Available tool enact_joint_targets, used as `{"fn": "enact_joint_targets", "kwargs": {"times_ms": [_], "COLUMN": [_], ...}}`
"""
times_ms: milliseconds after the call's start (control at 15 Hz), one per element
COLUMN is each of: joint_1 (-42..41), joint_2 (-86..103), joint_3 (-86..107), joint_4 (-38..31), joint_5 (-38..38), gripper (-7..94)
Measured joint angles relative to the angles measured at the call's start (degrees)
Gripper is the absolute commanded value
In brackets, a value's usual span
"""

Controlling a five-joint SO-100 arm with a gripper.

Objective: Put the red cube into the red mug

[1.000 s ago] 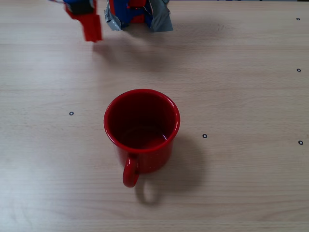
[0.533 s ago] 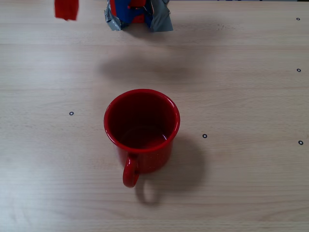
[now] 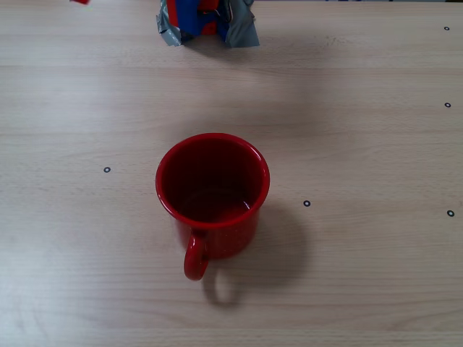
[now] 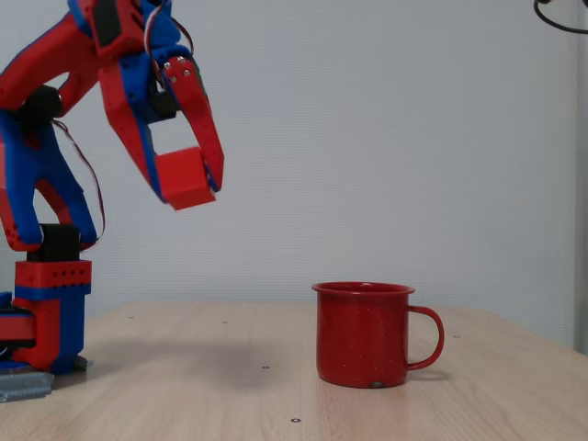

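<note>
Red cube (image 4: 186,177): matte, plain | end effector (image 4: 195,191): clamped on it, raised | red mug (image 4: 364,333): glossy, upright

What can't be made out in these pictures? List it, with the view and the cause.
- Gripper and cube: in the overhead fixed view, cut off by the top edge; only a red sliver shows at the corner.
- Mug inside: in the side fixed view, hidden by its own wall.
- Mug handle: overhead, foreshortened, so its loop barely shows.
- Arm base: cut by the left edge in the side view, by the top edge overhead.
</note>
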Motion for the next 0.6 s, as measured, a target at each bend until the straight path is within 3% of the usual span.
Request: {"fn": "enact_joint_targets", "kwargs": {"times_ms": [267,600], "joint_1": [-14.2,-27.8], "joint_2": [-5.4,-25.8], "joint_3": [-3.3,-27.2], "joint_4": [-2.5,-2.9], "joint_5": [13.8,22.4], "gripper": [0,0]}}
